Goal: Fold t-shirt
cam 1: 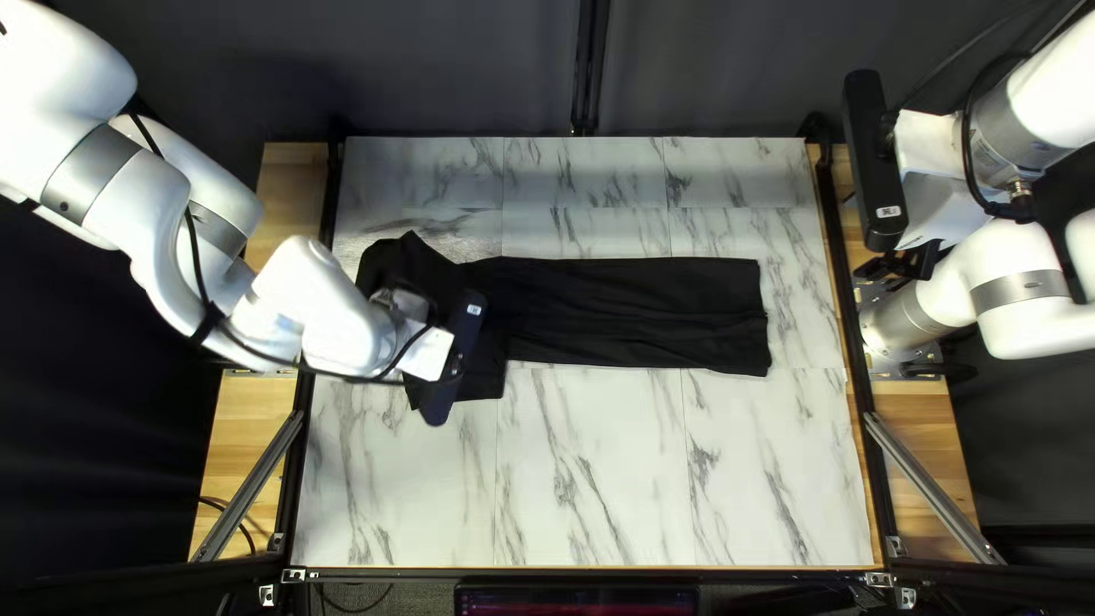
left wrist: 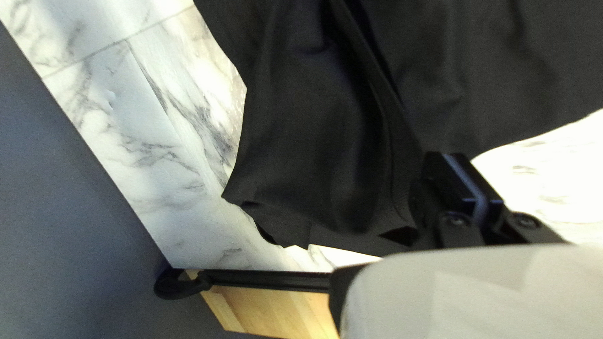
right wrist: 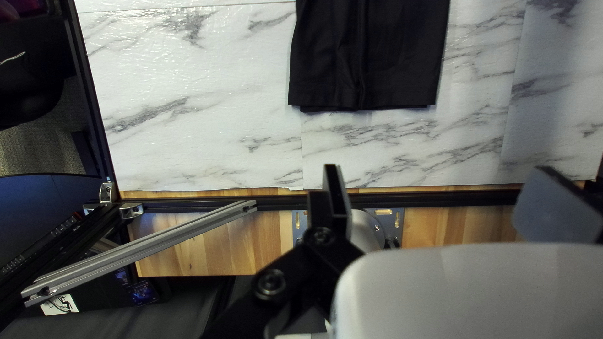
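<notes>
One end of the black T-shirt (cam 1: 639, 314) bunched up left, under the left gripper (cam 1: 424, 351), while the right gripper (cam 1: 895, 266) hung wide by the table's (cam 1: 616, 479) right edge!

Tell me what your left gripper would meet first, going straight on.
Most likely the black t-shirt: it lies ahead of my left gripper, though how near is unclear.

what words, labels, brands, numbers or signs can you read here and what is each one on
None can be read.
Label on my left arm's black wrist bar: too small.
Label on my right arm's black wrist bar: too small.
White sticker past the table's edge: too small.
Black t-shirt: no print shows.
</notes>
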